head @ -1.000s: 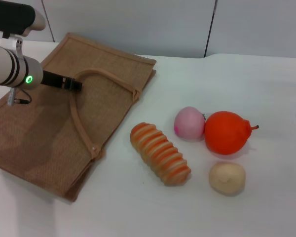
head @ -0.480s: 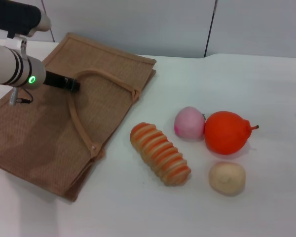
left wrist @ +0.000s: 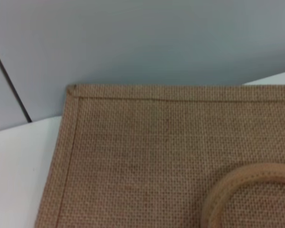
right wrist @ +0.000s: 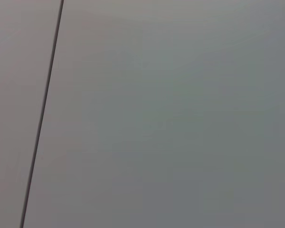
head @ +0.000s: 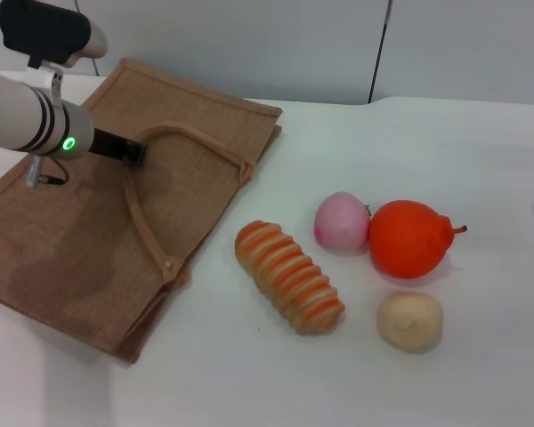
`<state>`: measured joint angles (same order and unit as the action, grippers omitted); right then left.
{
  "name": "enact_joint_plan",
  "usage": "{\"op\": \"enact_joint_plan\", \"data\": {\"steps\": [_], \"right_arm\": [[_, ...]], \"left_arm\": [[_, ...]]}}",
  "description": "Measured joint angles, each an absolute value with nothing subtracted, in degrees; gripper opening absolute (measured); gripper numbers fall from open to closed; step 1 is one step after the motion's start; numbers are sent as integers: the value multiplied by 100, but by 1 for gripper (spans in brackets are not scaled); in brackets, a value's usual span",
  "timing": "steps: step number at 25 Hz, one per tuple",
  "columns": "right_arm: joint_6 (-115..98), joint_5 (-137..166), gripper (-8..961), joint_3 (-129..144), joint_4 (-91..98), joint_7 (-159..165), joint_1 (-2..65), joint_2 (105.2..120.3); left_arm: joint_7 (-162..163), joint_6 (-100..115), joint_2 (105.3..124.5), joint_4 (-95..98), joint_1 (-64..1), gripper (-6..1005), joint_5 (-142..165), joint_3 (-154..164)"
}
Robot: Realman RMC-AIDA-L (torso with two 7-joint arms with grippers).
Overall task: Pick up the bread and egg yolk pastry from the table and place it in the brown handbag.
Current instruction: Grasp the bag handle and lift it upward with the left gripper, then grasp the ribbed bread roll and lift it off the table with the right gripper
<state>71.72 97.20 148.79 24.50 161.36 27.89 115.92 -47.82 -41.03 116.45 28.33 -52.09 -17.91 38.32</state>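
Observation:
The bread (head: 289,277), a ridged loaf with orange and cream stripes, lies on the white table in the middle of the head view. The egg yolk pastry (head: 410,320), a small pale dome, sits to its right near the front. The brown handbag (head: 80,231) lies flat on the left, its strap handle (head: 142,213) on top. My left gripper (head: 125,149) is down at the bag's upper part, closing at the top of the strap loop. The left wrist view shows the bag's weave (left wrist: 156,152) and a piece of strap (left wrist: 237,183). The right gripper is out of view.
A pink peach (head: 342,221) and an orange pear-shaped fruit (head: 411,238) sit close together just behind the pastry and right of the bread. A grey wall runs behind the table. The right wrist view shows only the wall.
My left arm has shifted slightly to the right and away over the bag. The bread, pastry and fruits have not moved.

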Motion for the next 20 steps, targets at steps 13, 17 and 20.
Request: {"op": "enact_joint_plan", "data": {"steps": [13,17,20], "right_arm": [[7172,9732,880,14936,2476,16136,2758,11592],[7172,9762,879,15127,2656,16136,2749,11569],[7172,9781,879,15404,2781,16136,2777,11544]], "left_arm": [[-5326,-3772,11678,2821,-4995,119,-2931,3832],[-6084,-3873,11677,2860,-4714,119,-4094,3820],[-6728,-4072,11656,2878,-4455,118,-4988,3775]]}}
